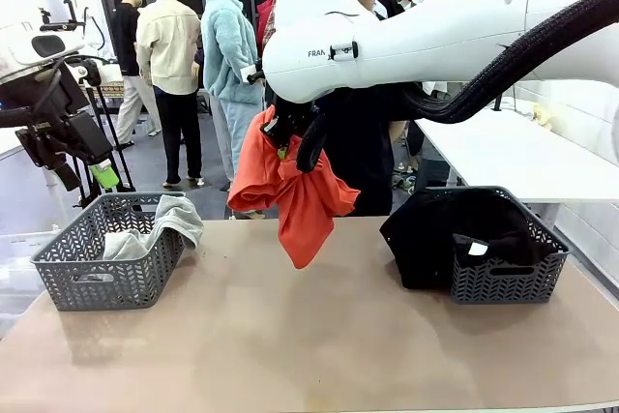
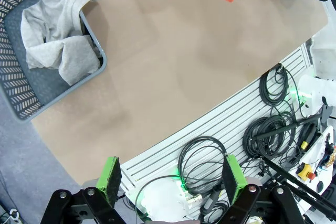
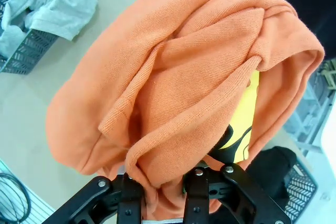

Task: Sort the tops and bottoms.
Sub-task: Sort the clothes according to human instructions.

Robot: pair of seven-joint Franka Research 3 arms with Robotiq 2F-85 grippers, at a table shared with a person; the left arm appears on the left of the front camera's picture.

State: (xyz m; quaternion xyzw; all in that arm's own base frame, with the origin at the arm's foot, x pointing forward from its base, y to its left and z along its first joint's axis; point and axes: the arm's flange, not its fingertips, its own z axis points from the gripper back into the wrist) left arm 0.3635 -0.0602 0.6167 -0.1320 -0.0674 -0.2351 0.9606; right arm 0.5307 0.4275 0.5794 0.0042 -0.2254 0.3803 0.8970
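Observation:
An orange-red top (image 1: 295, 195) hangs bunched above the middle of the table, with my right gripper (image 1: 288, 147) shut on its upper folds. In the right wrist view the same orange top (image 3: 199, 77) shows a yellow-and-black print (image 3: 244, 121), and the right gripper (image 3: 163, 195) pinches the cloth at the bottom edge. A light grey top (image 1: 166, 222) drapes over the left grey basket (image 1: 106, 282). The black bottoms (image 1: 440, 229) spill over the right grey basket (image 1: 508, 278). My left gripper (image 2: 172, 179) stands open with nothing in it, off the table's left side (image 1: 87, 173).
A person in black stands at the far side behind the hanging top. The tan table (image 1: 309, 336) is bare between the baskets. Cables (image 2: 273, 124) hang on a slatted panel below the table's near edge. The right arm's white link (image 1: 435, 31) spans the upper picture.

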